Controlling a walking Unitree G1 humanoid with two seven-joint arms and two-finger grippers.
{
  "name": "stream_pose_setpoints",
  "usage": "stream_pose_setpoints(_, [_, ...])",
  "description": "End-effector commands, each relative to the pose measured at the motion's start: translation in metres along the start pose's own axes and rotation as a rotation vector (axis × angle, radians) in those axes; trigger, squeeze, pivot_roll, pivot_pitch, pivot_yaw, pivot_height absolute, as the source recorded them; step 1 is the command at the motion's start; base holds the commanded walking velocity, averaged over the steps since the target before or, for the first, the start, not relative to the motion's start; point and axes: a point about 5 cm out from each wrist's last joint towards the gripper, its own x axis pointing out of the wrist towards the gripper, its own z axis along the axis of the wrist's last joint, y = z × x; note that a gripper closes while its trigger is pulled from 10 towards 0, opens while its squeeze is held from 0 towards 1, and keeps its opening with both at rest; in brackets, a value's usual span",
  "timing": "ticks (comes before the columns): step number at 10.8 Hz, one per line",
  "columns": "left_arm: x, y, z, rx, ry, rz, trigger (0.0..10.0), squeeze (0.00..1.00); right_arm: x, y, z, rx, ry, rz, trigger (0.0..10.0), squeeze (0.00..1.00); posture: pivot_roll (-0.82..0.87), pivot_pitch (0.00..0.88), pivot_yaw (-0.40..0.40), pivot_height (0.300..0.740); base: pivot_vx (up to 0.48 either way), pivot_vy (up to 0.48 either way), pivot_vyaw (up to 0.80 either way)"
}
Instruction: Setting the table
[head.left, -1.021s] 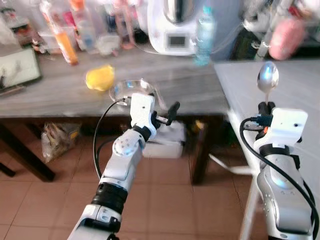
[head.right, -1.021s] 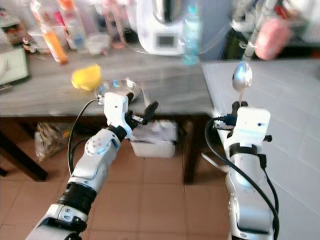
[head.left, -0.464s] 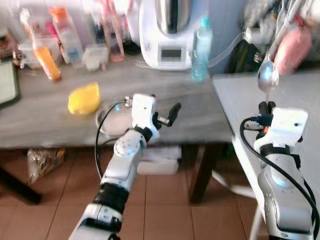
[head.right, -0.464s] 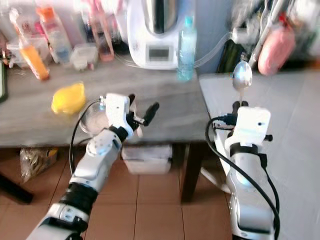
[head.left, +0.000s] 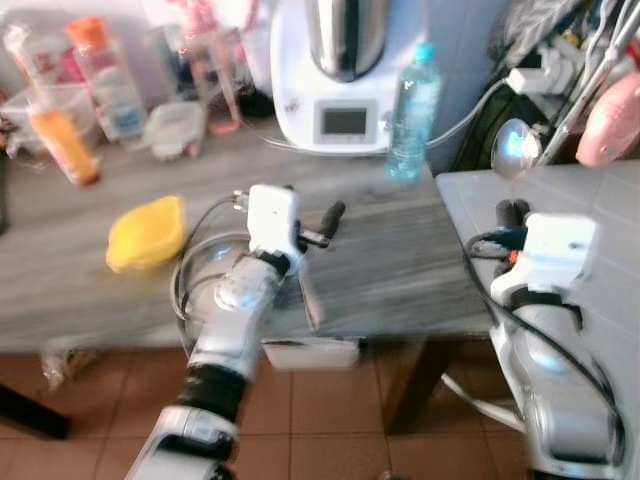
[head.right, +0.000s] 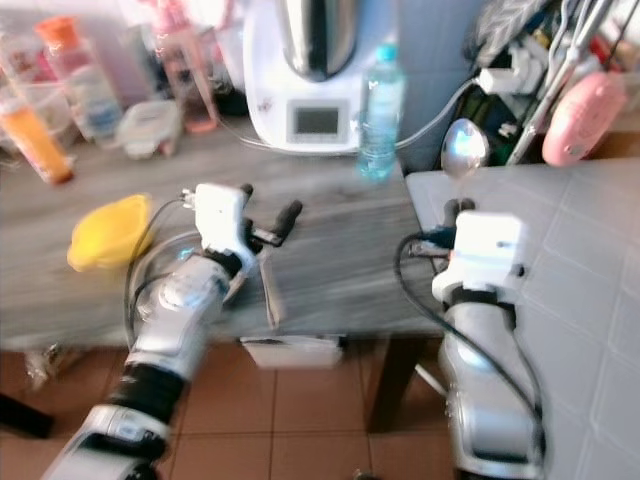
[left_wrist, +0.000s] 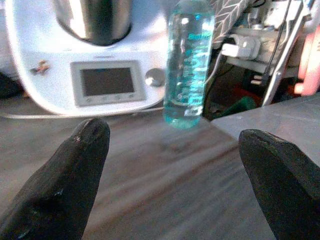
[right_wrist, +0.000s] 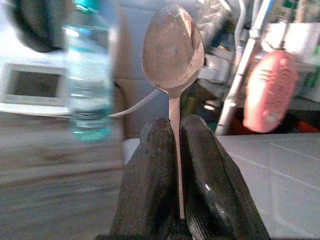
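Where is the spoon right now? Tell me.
The spoon stands upright, its handle pinched in the right hand, on the robot's right over the far left corner of the pale tiled table, right of the water bottle.

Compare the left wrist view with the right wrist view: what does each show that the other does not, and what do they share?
Left wrist view alone: the left tool, its fingers wide apart and holding nothing, above the grey wooden table.

Right wrist view alone: the right tool shut on a spoon that stands upright, bowl on top, and a pink object behind it.

Shared: the blue water bottle and the white kitchen machine with its small screen.
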Motion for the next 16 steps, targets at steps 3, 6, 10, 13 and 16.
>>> stream_pose_setpoints(3, [-0.018,0.026,0.009,0.101,-0.019,-0.018,10.0,0.00,-0.002,0.007,0.006,0.021,-0.021,0.034,10.0,0.00,0.07,0.088,0.039,0.740,0.000,0.000,0.00])
stream_pose_setpoints(6, [-0.046,0.046,0.022,0.213,0.005,-0.142,10.0,0.00,-0.005,0.009,0.002,0.032,0.001,0.052,10.0,0.00,0.08,0.103,0.043,0.740,0.000,0.000,0.00])
stream_pose_setpoints(10, [-0.062,0.043,0.030,0.241,0.020,-0.245,10.0,0.00,-0.012,0.033,-0.012,0.149,0.110,0.166,10.0,0.00,0.10,0.126,0.042,0.740,0.000,0.000,0.00])
stream_pose_setpoints(13, [-0.069,0.041,0.025,0.219,0.067,-0.296,10.0,0.00,-0.017,0.039,-0.022,0.194,0.183,0.210,10.0,0.00,0.10,0.134,0.039,0.740,0.000,0.000,0.00])
stream_pose_setpoints(16, [-0.073,0.037,0.021,0.205,0.095,-0.325,10.0,0.00,-0.026,0.052,-0.038,0.248,0.278,0.303,10.0,0.00,0.10,0.141,0.038,0.740,0.000,0.000,0.00])
